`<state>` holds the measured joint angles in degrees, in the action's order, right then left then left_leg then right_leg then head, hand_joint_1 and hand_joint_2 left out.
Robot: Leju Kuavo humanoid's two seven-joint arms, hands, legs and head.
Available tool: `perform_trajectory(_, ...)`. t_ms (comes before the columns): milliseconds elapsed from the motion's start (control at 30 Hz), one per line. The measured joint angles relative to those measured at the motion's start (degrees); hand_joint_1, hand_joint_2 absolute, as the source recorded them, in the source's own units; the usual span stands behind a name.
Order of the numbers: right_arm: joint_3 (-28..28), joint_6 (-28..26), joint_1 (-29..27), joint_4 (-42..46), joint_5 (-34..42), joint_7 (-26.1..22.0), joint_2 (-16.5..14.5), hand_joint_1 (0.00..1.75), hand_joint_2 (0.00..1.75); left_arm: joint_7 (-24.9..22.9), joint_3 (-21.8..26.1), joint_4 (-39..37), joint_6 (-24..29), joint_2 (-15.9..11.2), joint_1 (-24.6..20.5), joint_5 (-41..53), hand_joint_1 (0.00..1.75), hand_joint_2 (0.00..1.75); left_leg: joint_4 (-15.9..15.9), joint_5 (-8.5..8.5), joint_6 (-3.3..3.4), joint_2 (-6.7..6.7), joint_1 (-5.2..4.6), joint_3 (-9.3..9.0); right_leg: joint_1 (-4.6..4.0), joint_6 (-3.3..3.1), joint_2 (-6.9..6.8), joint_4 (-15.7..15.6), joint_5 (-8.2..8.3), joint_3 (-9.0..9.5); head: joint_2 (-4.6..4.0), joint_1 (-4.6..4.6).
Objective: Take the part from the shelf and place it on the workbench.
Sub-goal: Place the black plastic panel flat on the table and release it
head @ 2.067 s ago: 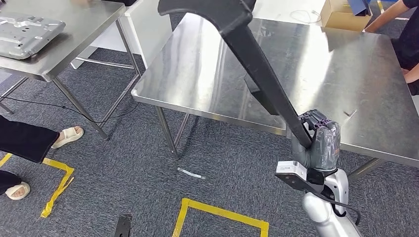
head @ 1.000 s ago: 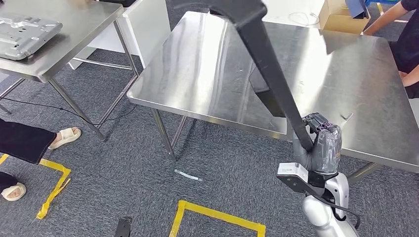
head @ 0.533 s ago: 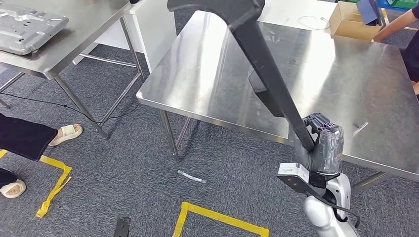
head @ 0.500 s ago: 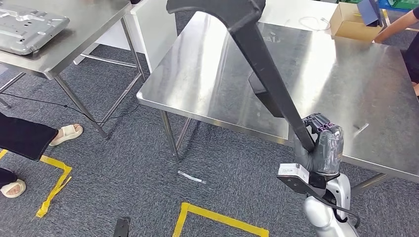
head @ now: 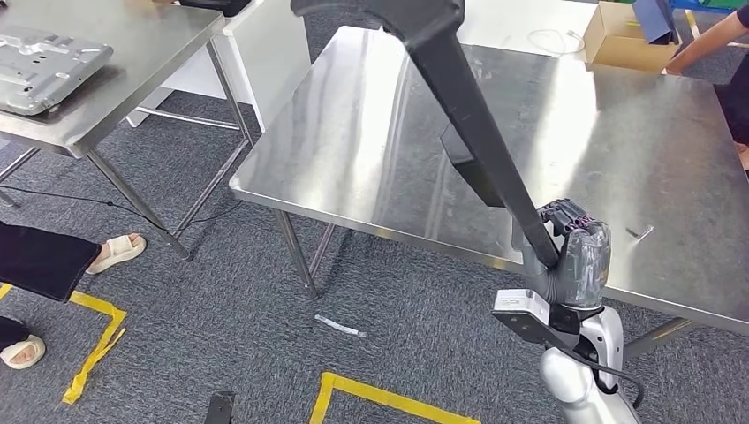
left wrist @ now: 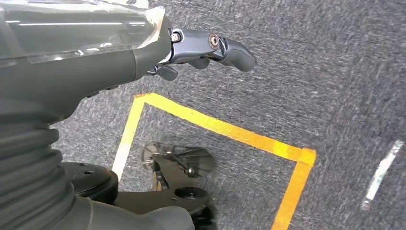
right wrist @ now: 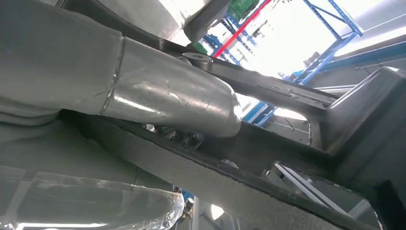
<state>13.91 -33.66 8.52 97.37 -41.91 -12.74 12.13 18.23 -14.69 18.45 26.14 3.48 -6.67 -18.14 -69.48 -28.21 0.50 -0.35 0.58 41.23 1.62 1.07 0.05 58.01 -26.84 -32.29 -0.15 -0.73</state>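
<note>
The part (head: 459, 106) is a long black angled bar with a wide head at the top of the head view. My right hand (head: 570, 256) grips its lower end just off the near edge of the steel workbench (head: 636, 159), and the bar slants up and left above the bench top. In the right wrist view my thumb (right wrist: 167, 96) lies across the black part (right wrist: 268, 187). In the left wrist view my left hand (left wrist: 191, 48) hangs over the carpet with its fingers apart and nothing in them.
A second steel table (head: 132, 53) at the left carries a grey metal plate (head: 44, 53). A cardboard box (head: 623, 35) and a person's arm (head: 707, 40) are at the bench's far right. A person's sandalled foot (head: 115, 252) and yellow floor tape (head: 389, 389) lie below.
The whole picture sways a little as the camera moves. My right hand keeps its hold on the black part in the same pose.
</note>
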Motion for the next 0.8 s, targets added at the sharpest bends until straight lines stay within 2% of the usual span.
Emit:
perform_trajectory(33, 0.0, 0.0, 0.0, 0.0, 0.0, 0.0, 0.0, 1.75, 0.00, 0.0, 0.0, 0.0, 0.0, 0.0, 0.0, 0.0, 0.00, 1.75, 4.1, 1.96, 0.11, 0.13, 0.03, -1.84, 0.01, 0.24, 0.02, 0.0, -0.30, 0.37, 0.00, 0.02)
perform_trajectory(100, -0.1, 0.0, 0.0, 0.0, 0.0, 0.0, -0.1, 1.75, 0.00, 0.0, 0.0, 0.0, 0.0, 0.0, -0.1, 0.0, 0.00, 1.75, 9.7, 3.77, 0.44, 0.26, -0.24, -4.63, -0.24, 0.89, 0.05, 0.0, -0.81, 0.69, 0.00, 0.05)
perform_trajectory(200, -0.3, 0.0, 0.0, 0.1, -0.1, 0.0, -0.1, 1.75, 0.00, 0.0, 0.0, 0.0, 0.1, 0.0, -0.1, 0.0, 0.00, 1.75, 10.7, 3.37, 1.42, 0.02, -0.69, -5.23, -0.34, 1.99, -0.03, -0.3, -1.17, 0.68, 0.00, 0.04)
perform_trajectory(267, -0.4, 0.0, 0.0, 0.2, -0.2, 0.0, -0.1, 1.75, 0.00, 0.1, 0.0, 0.0, 0.2, 0.0, -0.2, 0.1, 0.00, 1.75, 11.3, 3.37, 2.26, -0.10, -0.69, -5.96, -0.31, 2.38, -0.08, 1.3, -2.03, 0.02, 0.00, 0.08)
perform_trajectory(300, -0.5, 0.0, -0.1, 0.3, -0.2, 0.0, 0.0, 1.75, 0.00, 0.1, 0.0, 0.0, 0.2, 0.1, -0.2, 0.1, 0.00, 1.75, 11.6, 3.29, 2.65, -0.12, -0.64, -6.39, -0.38, 2.28, -0.07, 3.8, -2.99, -1.34, 0.00, 0.15)
perform_trajectory(367, -0.7, 0.0, -0.3, 0.3, -0.1, 0.0, 0.1, 1.75, 0.00, 0.1, 0.0, 0.0, 0.1, 0.1, -0.3, 0.2, 0.00, 1.75, 11.6, 2.85, 3.28, -0.13, -0.87, -6.88, -0.46, 1.89, -0.04, 11.7, -5.28, -5.90, 0.00, 0.26)
perform_trajectory(400, -0.8, 0.0, -0.5, 0.3, -0.1, 0.0, 0.2, 1.75, 0.00, 0.1, 0.0, 0.0, 0.1, 0.1, -0.2, 0.2, 0.00, 1.75, 11.6, 2.59, 3.47, -0.18, -0.99, -7.12, -0.50, 1.94, -0.04, 14.8, -5.74, -8.12, 0.00, 0.27)
perform_trajectory(433, -0.8, 0.0, -0.8, 0.3, -0.1, 0.0, 0.2, 1.75, 0.00, 0.1, 0.0, 0.0, 0.1, 0.2, -0.2, 0.2, 0.00, 1.75, 11.6, 2.33, 3.56, -0.28, -1.09, -7.38, -0.51, 2.19, -0.04, 15.9, -5.33, -9.38, 0.00, 0.27)
perform_trajectory(467, -0.8, 0.1, -0.9, 0.3, -0.1, 0.0, 0.3, 1.75, 0.00, 0.1, 0.0, 0.0, 0.0, 0.2, -0.2, 0.2, 0.00, 1.75, 11.6, 2.07, 3.55, -0.39, -1.15, -7.71, -0.51, 2.57, -0.04, 14.9, -4.11, -9.54, 0.00, 0.26)
perform_trajectory(533, -0.8, 0.1, -1.0, 0.3, -0.2, 0.0, 0.3, 1.75, 0.00, 0.1, -0.1, 0.0, 0.0, 0.2, -0.2, 0.2, 0.00, 1.75, 11.6, 1.47, 3.34, -0.59, -1.17, -8.48, -0.51, 3.28, -0.06, 7.3, -0.10, -6.72, 0.00, 0.30)
perform_trajectory(600, -0.8, 0.3, -0.9, 0.3, -0.2, 0.0, 0.3, 1.75, 0.00, 0.1, -0.1, 0.0, 0.0, 0.2, -0.2, 0.2, 0.00, 1.75, 11.5, 0.79, 2.89, -0.72, -1.41, -8.93, -0.76, 3.00, -0.06, 1.1, 2.49, -3.88, 0.00, 0.31)
perform_trajectory(667, -0.8, 0.5, -0.9, 0.3, -0.2, 0.1, 0.3, 1.75, 0.00, 0.2, -0.1, 0.0, 0.0, 0.2, -0.2, 0.2, 0.00, 1.75, 11.5, 0.34, 2.40, -0.77, -1.55, -9.04, -1.10, 2.10, -0.03, -0.3, 2.74, -3.14, 0.00, 0.30)
perform_trajectory(733, -0.8, 0.6, -0.8, 0.3, -0.4, 0.1, 0.3, 1.75, 0.00, 0.2, -0.1, 0.0, 0.0, 0.2, -0.2, 0.1, 0.00, 1.75, 11.3, -0.11, 1.82, -0.73, -1.40, -9.10, -0.77, 1.38, 0.01, -0.5, 2.56, -2.79, 0.00, 0.28)
perform_trajectory(767, -0.8, 0.7, -0.6, 0.3, -0.4, 0.2, 0.3, 1.75, 0.00, 0.2, -0.1, 0.0, 0.0, 0.2, -0.3, 0.1, 0.00, 1.75, 10.3, -0.73, 1.46, -0.66, -1.30, -8.71, -0.55, 0.96, 0.00, -0.6, 2.40, -2.42, 0.00, 0.20)
perform_trajectory(800, -0.8, 0.7, -0.5, 0.3, -0.5, 0.2, 0.3, 1.75, 0.00, 0.3, -0.1, 0.1, 0.0, 0.2, -0.3, 0.1, 0.00, 1.75, 7.9, -1.87, 1.07, -0.59, -1.14, -7.58, -0.29, 0.57, -0.02, -0.8, 2.20, -1.97, 0.00, 0.12)
